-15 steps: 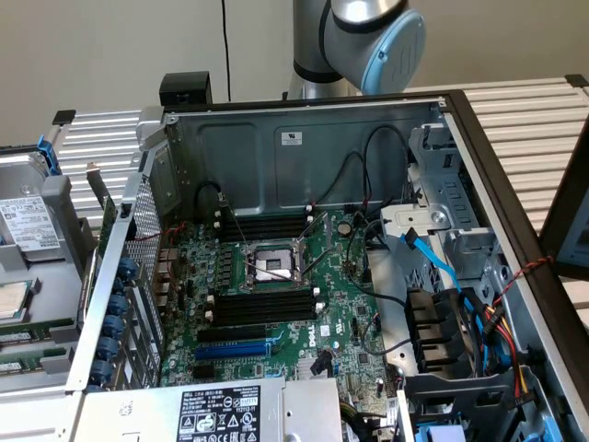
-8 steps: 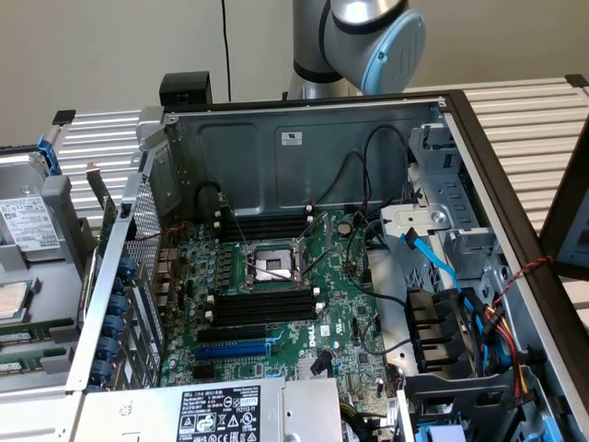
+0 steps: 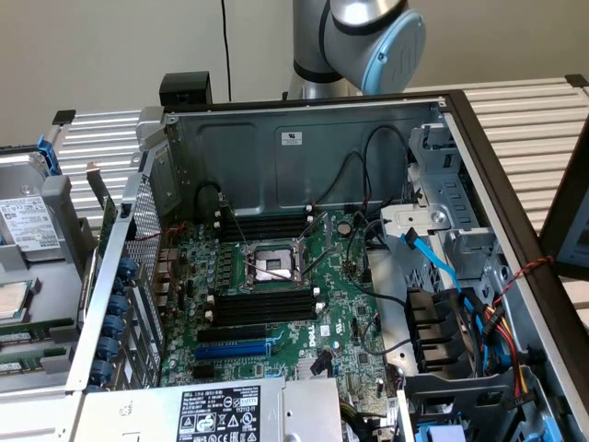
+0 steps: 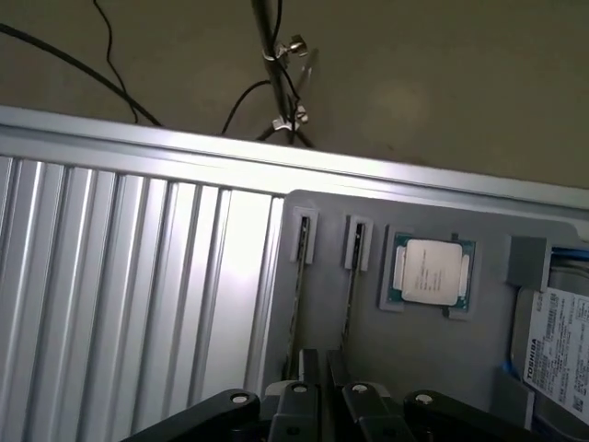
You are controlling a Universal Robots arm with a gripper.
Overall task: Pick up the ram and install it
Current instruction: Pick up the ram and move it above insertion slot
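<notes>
The ram [image 4: 297, 308] is seen edge-on as a thin dark strip, stood in a slot of the gray tray [image 4: 433, 359] at the exterior view's left. A second stick [image 4: 351, 299] and a processor [image 4: 431, 272] are set beside it. The gripper [image 4: 322, 354] is held near it, its fingers drawn close together.

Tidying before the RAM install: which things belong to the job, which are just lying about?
Job: ram, on edge in the grey tray; black memory slots on the motherboard.
Lying about: processor chip in the tray; hard drive; blue cable.
</notes>
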